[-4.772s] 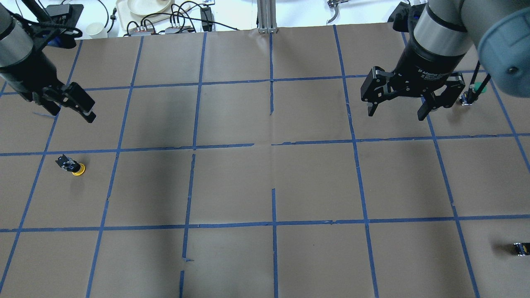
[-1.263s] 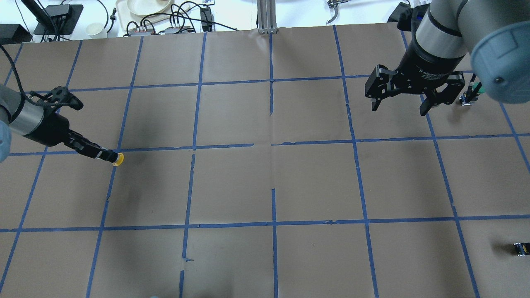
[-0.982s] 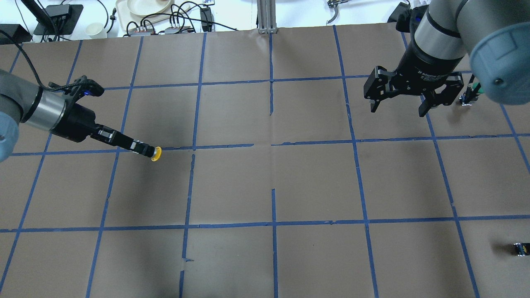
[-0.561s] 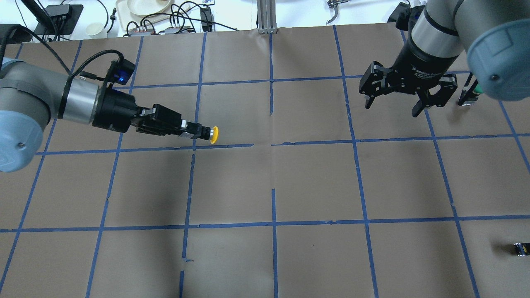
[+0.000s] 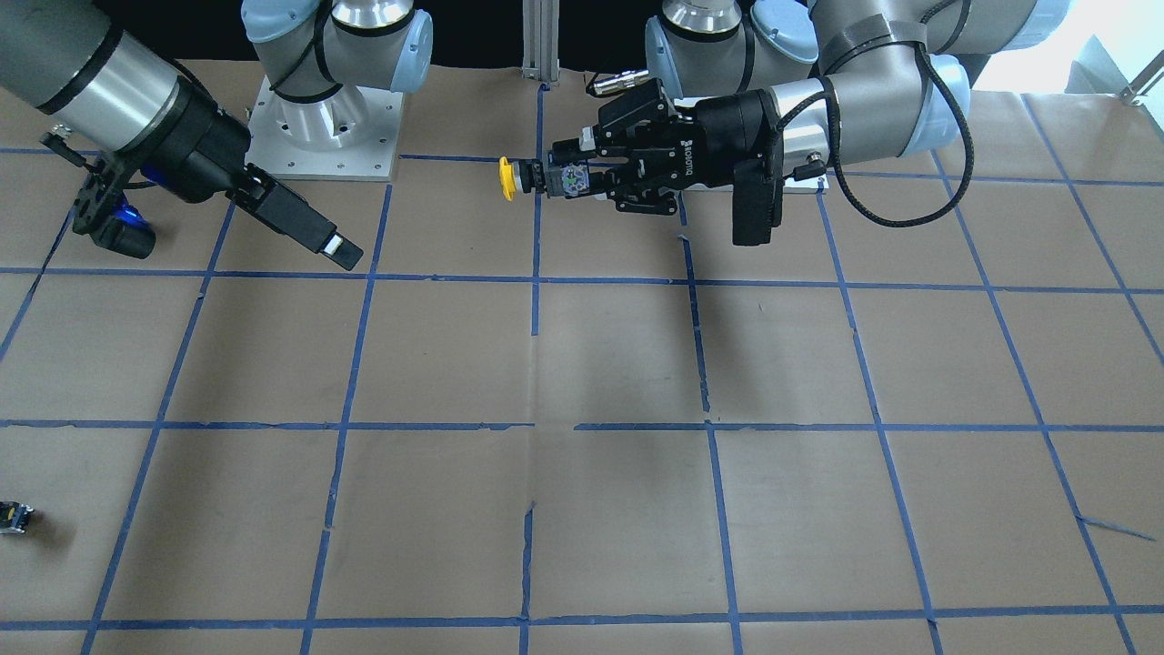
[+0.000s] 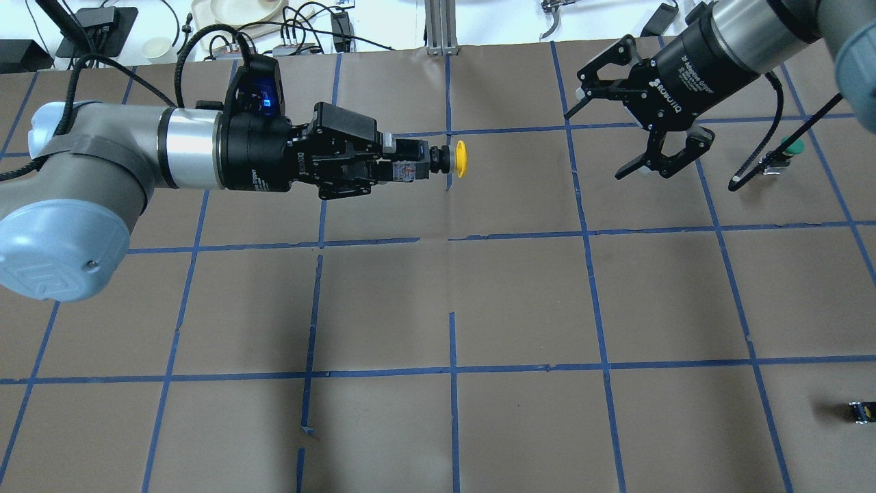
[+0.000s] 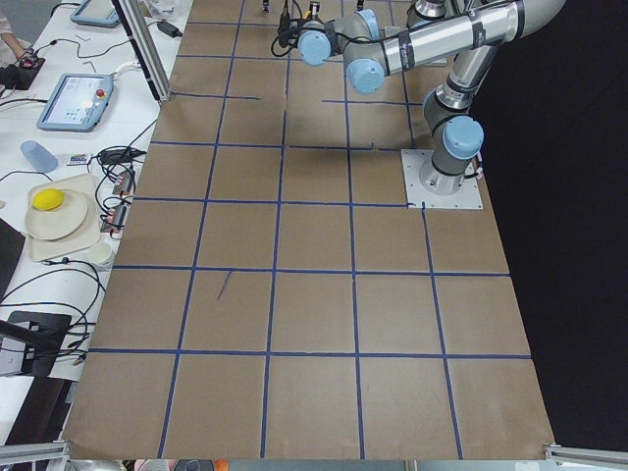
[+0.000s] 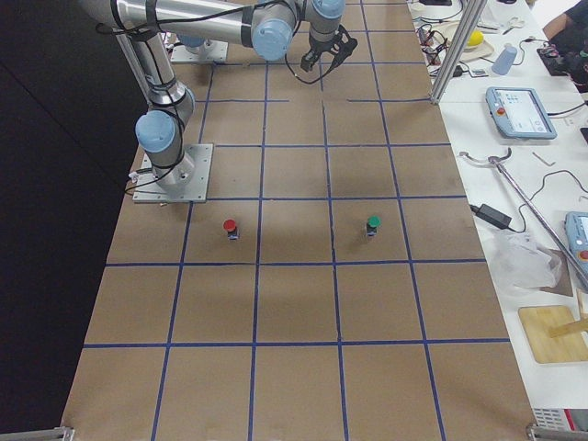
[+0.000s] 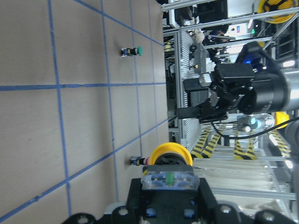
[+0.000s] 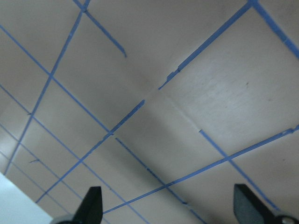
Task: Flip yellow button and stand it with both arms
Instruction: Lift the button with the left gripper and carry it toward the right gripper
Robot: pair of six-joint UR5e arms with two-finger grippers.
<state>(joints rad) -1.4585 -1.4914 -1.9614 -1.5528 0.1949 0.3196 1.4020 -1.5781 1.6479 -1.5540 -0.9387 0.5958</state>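
One handover is pending, I judge: I am holding the yellow button (image 6: 460, 159) sideways above the table (image 6: 520, 301) middle, left gripper (image 6: 414, 161) clamping its body, cap facing the right gripper (image 6: 597, 144), which is gaping empty. Next, that one needs to close on the cap.

Open air is stretching between the left gripper (image 6: 419, 159), reaching sideways over mid-table and pinching the yellow button (image 6: 452, 159), and the right gripper (image 6: 594, 146), hovering well apart with fingers spread wide. Bare paper is running across the table's (image 6: 520, 301) middle and near rows. A cable (image 6: 779, 109) is looping from the right arm just beside the green button (image 6: 790, 146). A red button (image 8: 230, 226) is standing near that arm's base, by the right edge.
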